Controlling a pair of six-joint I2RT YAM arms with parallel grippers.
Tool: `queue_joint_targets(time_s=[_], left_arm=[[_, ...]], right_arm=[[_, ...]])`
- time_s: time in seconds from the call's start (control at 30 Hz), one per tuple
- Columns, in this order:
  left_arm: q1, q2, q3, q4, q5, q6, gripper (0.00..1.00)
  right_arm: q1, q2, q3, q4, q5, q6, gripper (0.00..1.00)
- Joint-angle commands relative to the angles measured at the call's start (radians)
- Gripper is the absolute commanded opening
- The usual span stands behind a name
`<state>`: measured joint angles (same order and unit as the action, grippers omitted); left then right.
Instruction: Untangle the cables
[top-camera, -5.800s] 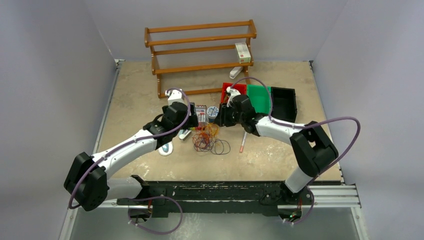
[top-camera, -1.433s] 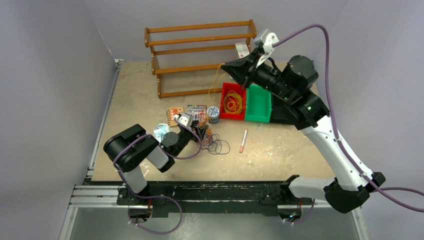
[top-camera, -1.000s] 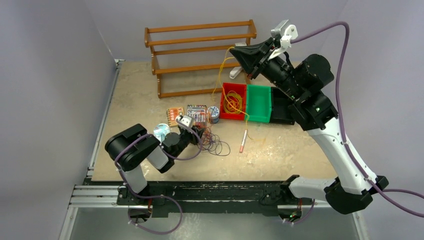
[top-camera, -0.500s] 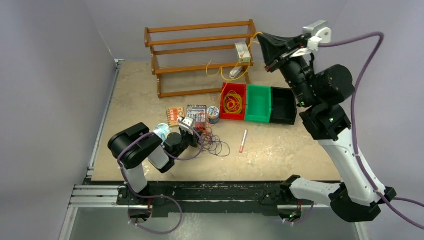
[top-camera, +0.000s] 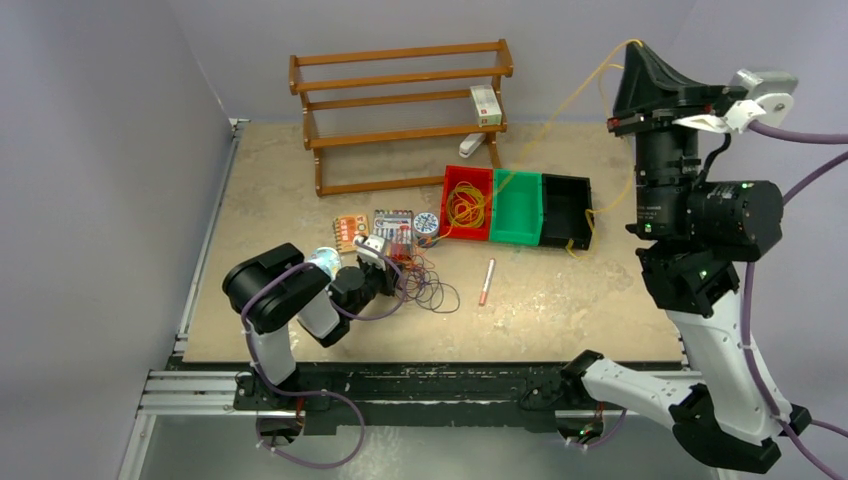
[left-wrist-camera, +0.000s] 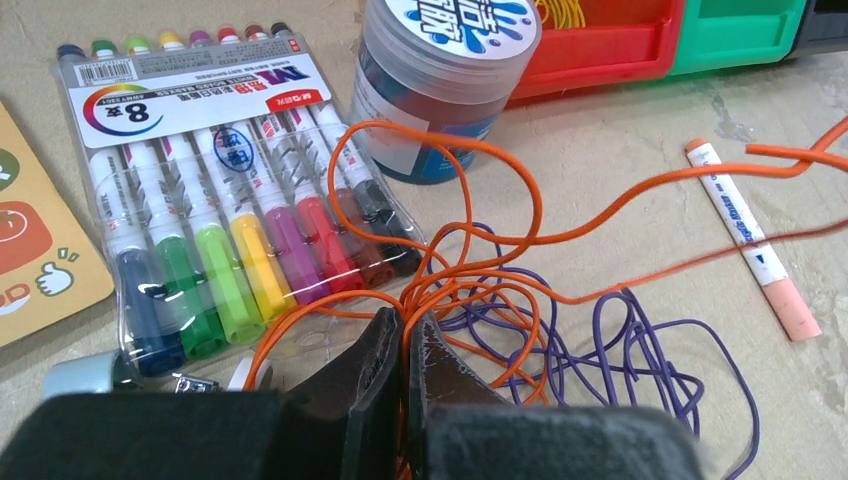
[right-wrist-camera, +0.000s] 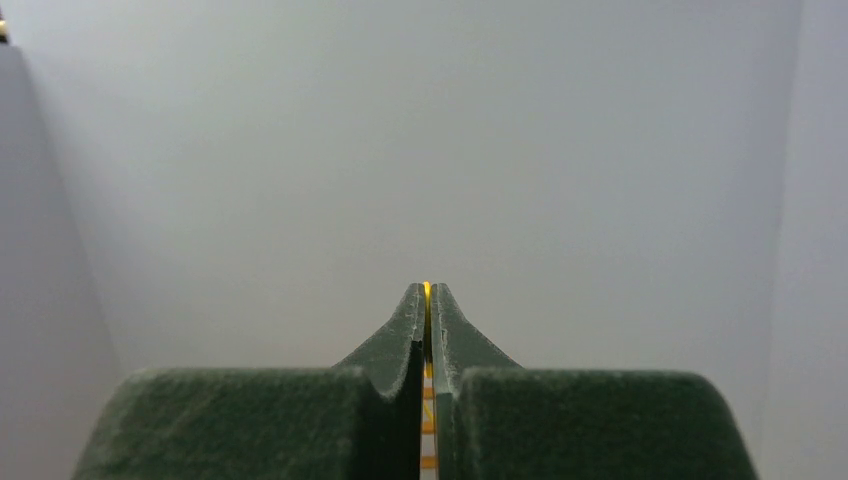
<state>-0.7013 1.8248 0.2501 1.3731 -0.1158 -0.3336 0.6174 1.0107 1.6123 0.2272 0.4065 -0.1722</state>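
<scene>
Mid-pull: my right claw (top-camera: 633, 47), high up, pinches a yellow cable (top-camera: 560, 108) trailing to the bins (top-camera: 520, 240); my left claw (left-wrist-camera: 405, 328) clamps an orange cable (left-wrist-camera: 600, 215) in the tangle (top-camera: 430, 290) on the table (top-camera: 280, 180); next, I judge, lift the yellow one free.

In the left wrist view the blurred black body of the left gripper (left-wrist-camera: 405, 322) hides where the thin orange cable (left-wrist-camera: 455, 285) enters its closed fingers. The round clear plastic jar (left-wrist-camera: 440, 80) is cut by the top edge, the flat orange paper card (left-wrist-camera: 30, 240) by the left edge. In the right wrist view only a sliver of the thin yellow cable (right-wrist-camera: 426, 290) shows between the fingers of the right gripper (right-wrist-camera: 427, 300).
</scene>
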Motion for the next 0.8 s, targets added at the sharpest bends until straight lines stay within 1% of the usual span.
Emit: queue_joint_targets(time_s=[0.0, 0.33, 0.47, 0.67, 0.77], left_arm=[[-0.001, 0.023, -0.013, 0.042, -0.025, -0.021, 0.0], [-0.001, 0.041, -0.023, 0.052, -0.046, -0.026, 0.0], [-0.001, 0.049, -0.029, 0.055, -0.056, -0.026, 0.0], [-0.001, 0.057, -0.04, 0.072, -0.057, -0.038, 0.0], [-0.001, 0.056, -0.051, 0.07, -0.073, -0.04, 0.0]], right_arm=[[0.005, -0.014, 0.026, 0.109, 0.124, -0.106, 0.0], [0.005, -0.036, 0.037, 0.202, 0.207, -0.233, 0.0], [0.005, -0.051, 0.041, 0.269, 0.212, -0.269, 0.0], [0.005, -0.037, 0.064, 0.262, 0.222, -0.287, 0.0], [0.005, -0.041, 0.065, 0.297, 0.255, -0.313, 0.0]])
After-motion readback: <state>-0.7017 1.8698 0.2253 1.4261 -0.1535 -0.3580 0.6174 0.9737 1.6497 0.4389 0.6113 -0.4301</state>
